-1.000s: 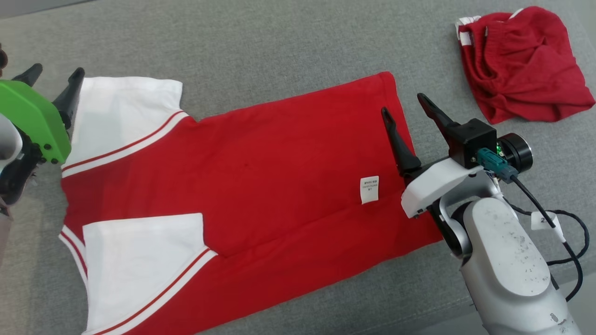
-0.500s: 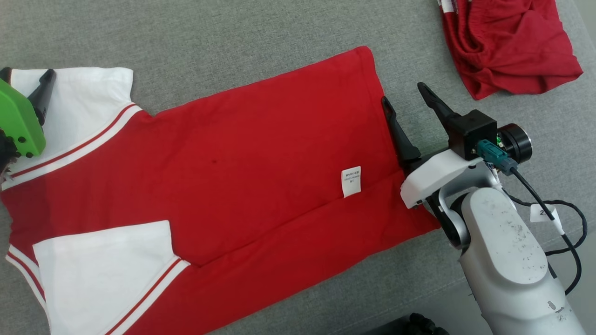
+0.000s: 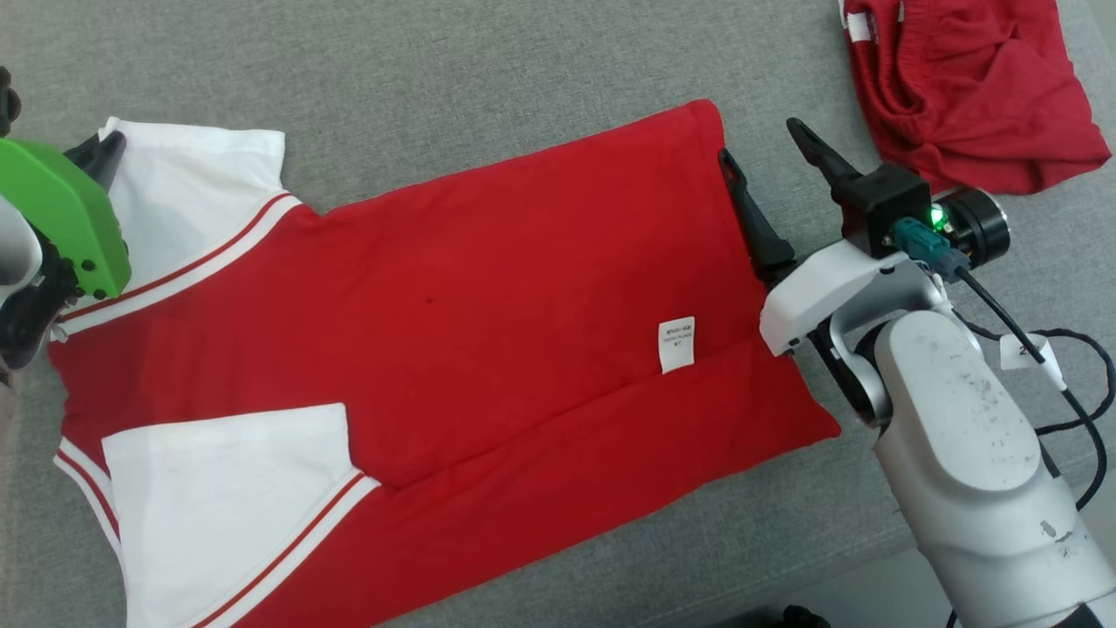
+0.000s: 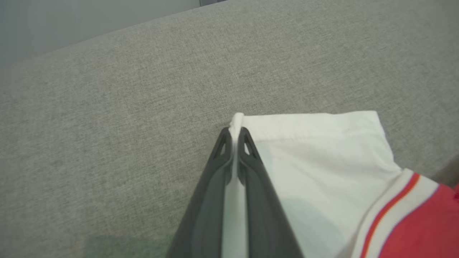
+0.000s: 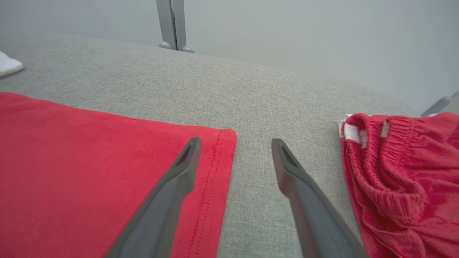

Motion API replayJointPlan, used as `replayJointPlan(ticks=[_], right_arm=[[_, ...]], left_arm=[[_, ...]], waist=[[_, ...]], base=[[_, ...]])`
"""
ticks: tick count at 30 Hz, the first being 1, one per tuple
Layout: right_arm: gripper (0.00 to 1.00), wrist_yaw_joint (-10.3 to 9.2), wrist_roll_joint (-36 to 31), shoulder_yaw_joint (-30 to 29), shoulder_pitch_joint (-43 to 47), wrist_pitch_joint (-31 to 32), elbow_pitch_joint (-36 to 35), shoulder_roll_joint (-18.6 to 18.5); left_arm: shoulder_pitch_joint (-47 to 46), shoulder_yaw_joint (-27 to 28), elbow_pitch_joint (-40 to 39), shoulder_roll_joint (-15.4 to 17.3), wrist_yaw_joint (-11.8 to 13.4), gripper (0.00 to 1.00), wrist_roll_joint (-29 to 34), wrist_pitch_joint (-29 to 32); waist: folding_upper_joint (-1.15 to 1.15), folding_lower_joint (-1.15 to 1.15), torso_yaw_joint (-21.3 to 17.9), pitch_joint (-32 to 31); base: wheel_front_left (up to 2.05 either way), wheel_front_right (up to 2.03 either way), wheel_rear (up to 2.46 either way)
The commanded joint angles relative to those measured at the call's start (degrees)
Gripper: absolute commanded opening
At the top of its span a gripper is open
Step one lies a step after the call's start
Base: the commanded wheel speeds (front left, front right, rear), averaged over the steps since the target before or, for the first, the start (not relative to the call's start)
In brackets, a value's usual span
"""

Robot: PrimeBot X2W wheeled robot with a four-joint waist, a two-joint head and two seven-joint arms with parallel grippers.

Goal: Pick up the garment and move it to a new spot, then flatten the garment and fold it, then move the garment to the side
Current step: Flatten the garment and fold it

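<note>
The red short-sleeved T-shirt with white sleeves (image 3: 488,288) lies spread flat across the middle of the grey fabric-covered surface (image 3: 436,78). Its collar end is toward the surface's left side and its bottom hem toward the right. Its near long side is already folded in over the body, and the white near sleeve (image 3: 235,488) lies on top of the red cloth. A small white care label (image 3: 677,343) sits at the edge of that fold.

The white far sleeve (image 4: 315,150) is the part being worked on. A second ago the left gripper (image 4: 235,130) stood at that sleeve's edge with its fingers apart. Now they are pressed together on the sleeve's outer corner, with a strip of white hem squeezed between them. The head camera has also swung, so the shirt's shift across the picture does not mean the shirt moved.

The right gripper (image 3: 758,139) is as wide as before. One finger is over the red bottom hem near its far corner and the other is over bare grey fabric, and it holds nothing.

With one corner gripped, the far side looks ready to be folded over. I think the right gripper has to close on the hem first, or the cloth may drag skewed.

A crumpled pair of red elastic-waisted shorts (image 3: 968,96) lies well apart, toward the surface's far right corner.
</note>
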Motion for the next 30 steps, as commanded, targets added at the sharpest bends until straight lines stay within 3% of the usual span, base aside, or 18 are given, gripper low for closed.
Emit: replayJointPlan(ticks=[1, 14, 21, 23, 28, 30], right_arm=[[1.0, -0.1, -0.2, 0.4, -1.3, 0.6, 0.6, -0.9], [1.0, -0.1, 3.1, 8.0, -12.0, 9.4, 13.6, -8.9], [1.0, -0.1, 10.6, 15.2, -16.0, 12.6, 21.9, -11.3], [0.49, -0.1, 13.0, 17.1, -16.6, 13.6, 23.2, -11.5], [0.18, -0.09, 19.0, 19.7, -18.4, 14.8, 26.3, -11.8], [0.0, -0.09, 21.1, 19.9, -19.1, 14.8, 27.7, -11.7]], left_arm=[[-0.1, -0.1, -0.3, -0.3, -0.2, 0.0, 0.6, -0.7], [1.0, -2.9, -8.7, -2.2, -0.2, 0.0, 0.8, -7.7], [2.7, -4.4, -12.7, -2.6, -0.2, 0.0, 0.9, -9.3], [2.9, -4.6, -13.3, -2.8, -0.2, 0.0, 0.8, -9.7], [3.7, -5.2, -14.4, -3.4, -0.2, 0.0, 0.2, -10.9], [3.9, -5.3, -14.5, -3.5, -0.2, 0.0, 0.0, -11.3]], waist=[[0.0, -0.01, 1.0, -0.9], [0.0, -0.01, 7.5, -3.0], [0.0, -0.01, 10.2, -3.5], [0.0, -0.01, 10.6, -3.7], [0.0, -0.01, 11.3, -4.3], [0.0, -0.01, 11.5, -4.6]], base=[[0.0, 0.0, 0.0], [0.0, 0.0, 0.0], [0.0, 0.0, 0.0], [0.0, 0.0, 0.0], [0.0, 0.0, 0.0], [0.0, 0.0, 0.0]])
